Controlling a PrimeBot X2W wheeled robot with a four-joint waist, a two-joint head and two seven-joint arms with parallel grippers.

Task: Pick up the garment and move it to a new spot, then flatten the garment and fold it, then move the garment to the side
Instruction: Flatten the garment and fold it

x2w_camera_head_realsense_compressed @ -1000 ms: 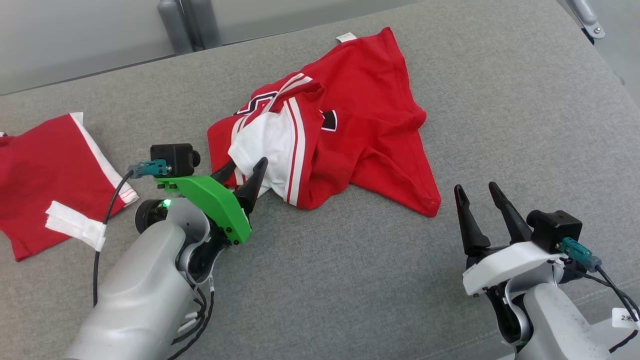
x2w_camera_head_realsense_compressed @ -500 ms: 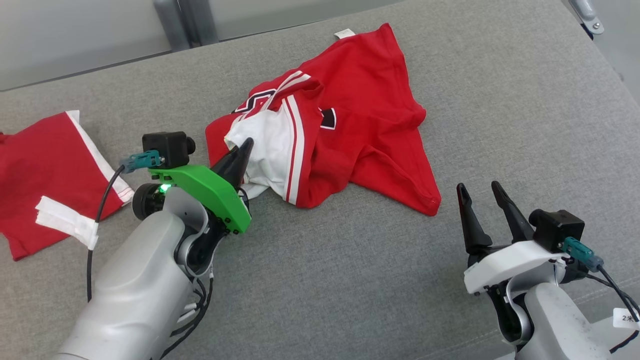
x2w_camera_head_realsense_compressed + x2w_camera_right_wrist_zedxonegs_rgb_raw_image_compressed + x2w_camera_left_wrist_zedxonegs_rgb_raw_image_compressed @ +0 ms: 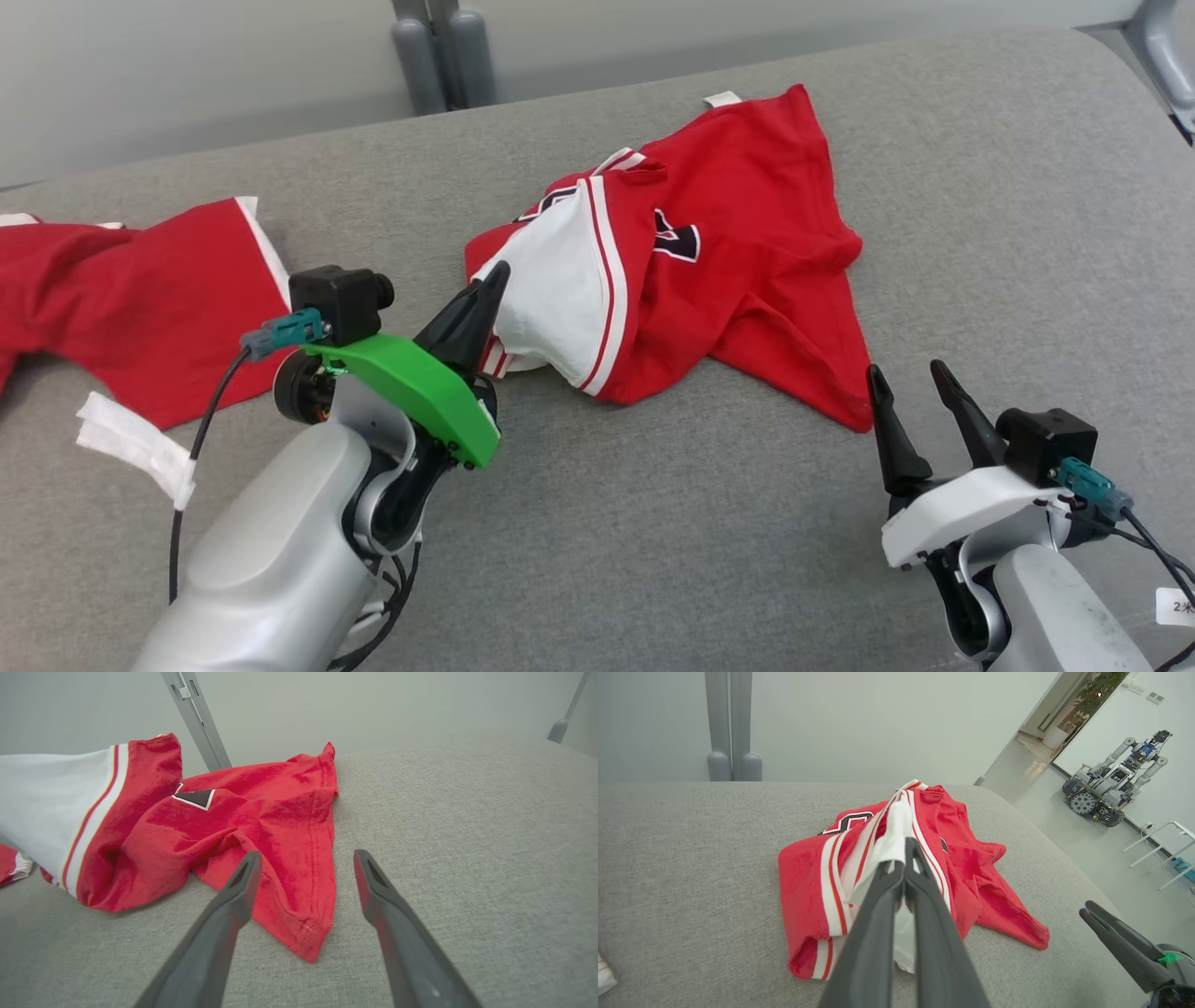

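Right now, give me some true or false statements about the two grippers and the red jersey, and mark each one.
1. The left gripper is shut on the white part of the garment. True.
2. The right gripper is clamped on the hem. False: it is open and grips nothing, near the garment's lower corner.
3. The garment lies flat and folded. False: it is crumpled in a heap.
4. A second red garment lies on the grey cushion to the robot's left. True.
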